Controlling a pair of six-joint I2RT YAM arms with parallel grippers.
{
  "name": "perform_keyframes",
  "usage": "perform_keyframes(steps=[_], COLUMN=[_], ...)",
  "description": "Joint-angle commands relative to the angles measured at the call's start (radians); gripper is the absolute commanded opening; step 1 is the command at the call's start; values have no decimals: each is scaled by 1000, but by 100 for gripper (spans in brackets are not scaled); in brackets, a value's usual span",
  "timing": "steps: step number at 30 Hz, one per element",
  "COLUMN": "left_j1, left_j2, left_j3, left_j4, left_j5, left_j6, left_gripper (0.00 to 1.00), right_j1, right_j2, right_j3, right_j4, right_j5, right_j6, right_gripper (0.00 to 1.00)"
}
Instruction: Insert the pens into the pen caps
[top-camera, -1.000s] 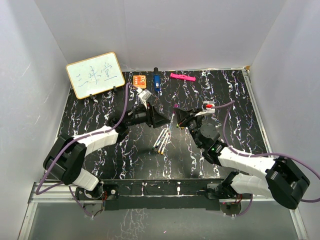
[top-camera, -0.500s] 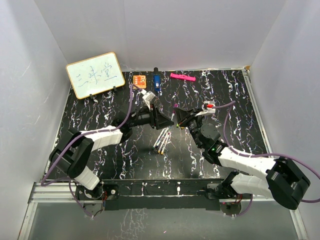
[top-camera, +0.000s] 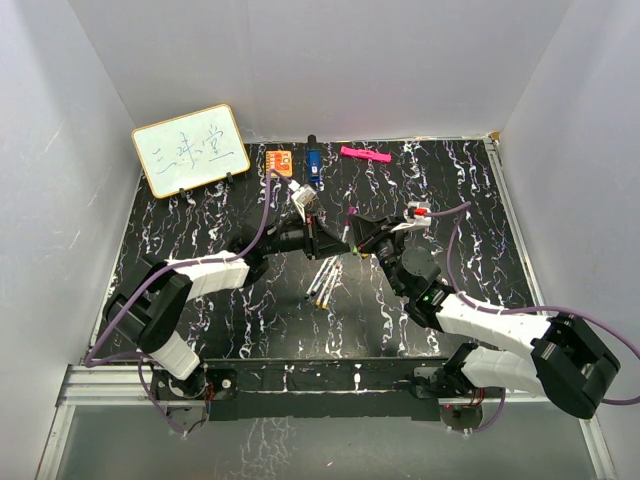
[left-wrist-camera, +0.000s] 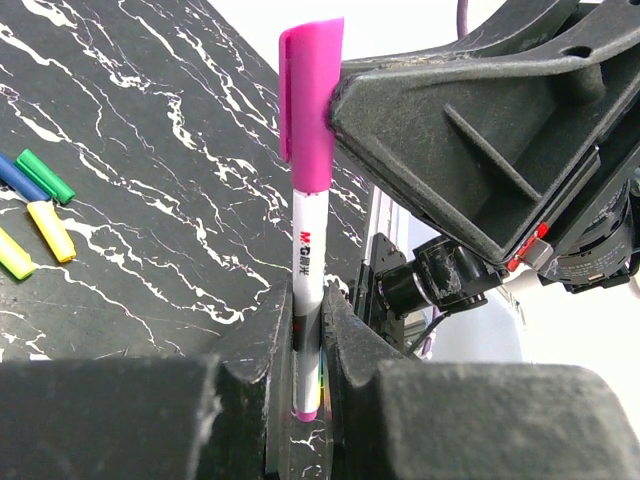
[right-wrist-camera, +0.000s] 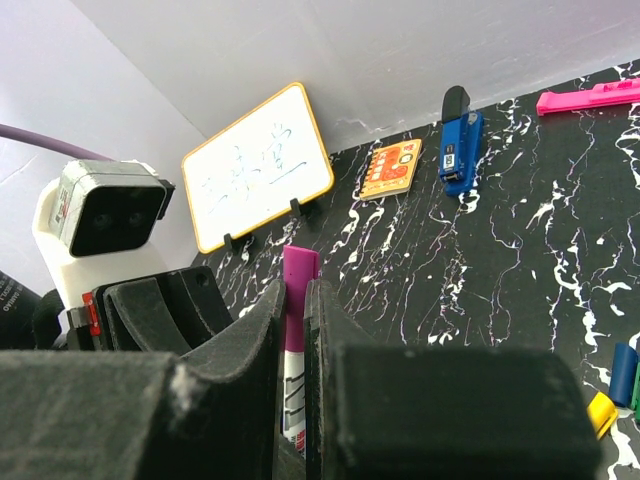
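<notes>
A white pen with a magenta cap stands upright between both grippers. My left gripper is shut on the pen's lower barrel. My right gripper is shut on the magenta cap, with the white barrel below it. In the top view the left gripper and right gripper meet mid-table with the pen between them. Several other pens lie on the mat just in front. Loose green, blue and yellow caps lie on the mat.
A whiteboard stands at the back left. An orange card, a dark blue chunky object and a pink bar lie along the back edge. White walls enclose the black marbled mat.
My left gripper has moved right to the upright pen and closed on its barrel. The right gripper has stayed in place on the cap end.
</notes>
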Motion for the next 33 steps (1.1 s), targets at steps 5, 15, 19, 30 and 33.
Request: perform_keyframes(steps=[5,15,19,30,33], left_j1=[2,32,45,56,57], left_j2=[-73,-100,-106,-131,-139], left_j3=[80,130,135,126,123], left_j4=[-41,-161,-193,-336,-466], left_j5=[-40,-93,-102,-165,-244], left_j6=[52,125,142,224,284], left_gripper=[0,0,0,0,0], right_j1=[6,18,39,57,56], right_j2=[20,51,76,82,43], right_j3=[-1,-8,-8,55,86], right_j4=[-4,-61,-73,-115,-147], right_j5=[-106,-158,-161,-93,-28], right_j6=[-18,28,45,6,-52], right_gripper=[0,0,0,0,1])
